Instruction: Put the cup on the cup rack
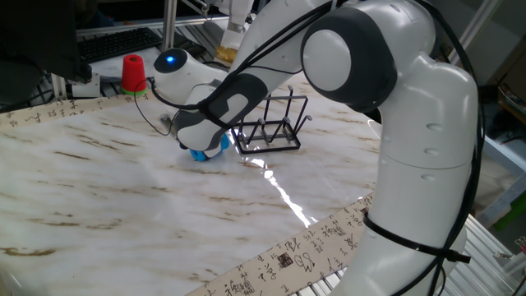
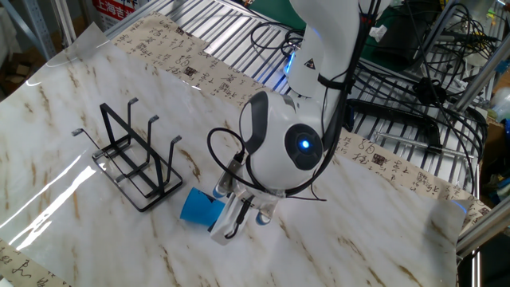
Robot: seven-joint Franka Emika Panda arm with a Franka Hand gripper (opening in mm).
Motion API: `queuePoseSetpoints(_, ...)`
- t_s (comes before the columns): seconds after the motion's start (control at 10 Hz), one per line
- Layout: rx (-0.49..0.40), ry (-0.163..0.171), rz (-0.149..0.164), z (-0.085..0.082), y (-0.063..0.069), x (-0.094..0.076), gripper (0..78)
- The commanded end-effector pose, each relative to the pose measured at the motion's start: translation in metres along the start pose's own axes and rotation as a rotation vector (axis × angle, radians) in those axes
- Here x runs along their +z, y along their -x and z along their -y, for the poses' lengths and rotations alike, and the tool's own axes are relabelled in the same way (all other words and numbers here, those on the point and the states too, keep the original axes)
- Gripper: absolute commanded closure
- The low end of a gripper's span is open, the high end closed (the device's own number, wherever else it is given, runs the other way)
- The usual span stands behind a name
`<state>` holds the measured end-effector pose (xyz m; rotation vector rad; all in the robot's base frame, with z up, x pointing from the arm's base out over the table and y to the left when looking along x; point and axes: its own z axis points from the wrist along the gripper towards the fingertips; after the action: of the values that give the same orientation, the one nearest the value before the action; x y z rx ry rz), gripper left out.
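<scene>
Cup: we see the blue cup [image 2: 200,207] lying on its side on the marble table [image 2: 56,112], its open end turned toward the rack. In one fixed view only a small blue part of it [image 1: 203,153] shows under the arm's wrist.

Gripper: we find the gripper [image 2: 231,214] low over the table at the cup's closed end. Its white housing [image 2: 225,217] lies beside the cup. The wrist hides the fingers, so we cannot tell how wide the jaws stand or whether they have hold of the cup. In one fixed view the gripper [image 1: 202,146] is almost wholly covered by the wrist.

Rack: we see the black wire rack [image 2: 135,155] standing upright on the table just beside the cup, with its prongs pointing up and nothing hung on them. The cup does not touch it. From one fixed view the rack [image 1: 269,127] stands behind the arm, partly covered by it.

Arm: we see the white arm [image 1: 378,107] bent down over the table, with a blue light [image 2: 304,144] glowing on its wrist.

Red cup: we see a red cup [image 1: 133,73] standing upside down at the far edge of the table, well apart from the blue cup.

Table edge: a strip of paper with printed characters [image 1: 288,259] runs along the near edge.
</scene>
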<state>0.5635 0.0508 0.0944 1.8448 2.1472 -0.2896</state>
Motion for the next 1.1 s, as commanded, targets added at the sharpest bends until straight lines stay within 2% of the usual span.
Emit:
queuePoseSetpoints(0.1, 0.012, 0.028, 0.113, -0.0094, -0.0098, 0.0178, 0.2)
queuePoseSetpoints(0.7, 0.019, 0.034, 0.104, -0.0095, -0.0101, 0.0182, 0.2)
queuePoseSetpoints(1.0, 0.019, 0.041, 0.110, -0.0095, -0.0101, 0.0182, 0.2)
queuePoseSetpoints(1.1, 0.011, 0.060, 0.109, -0.0095, -0.0101, 0.0183, 0.2)
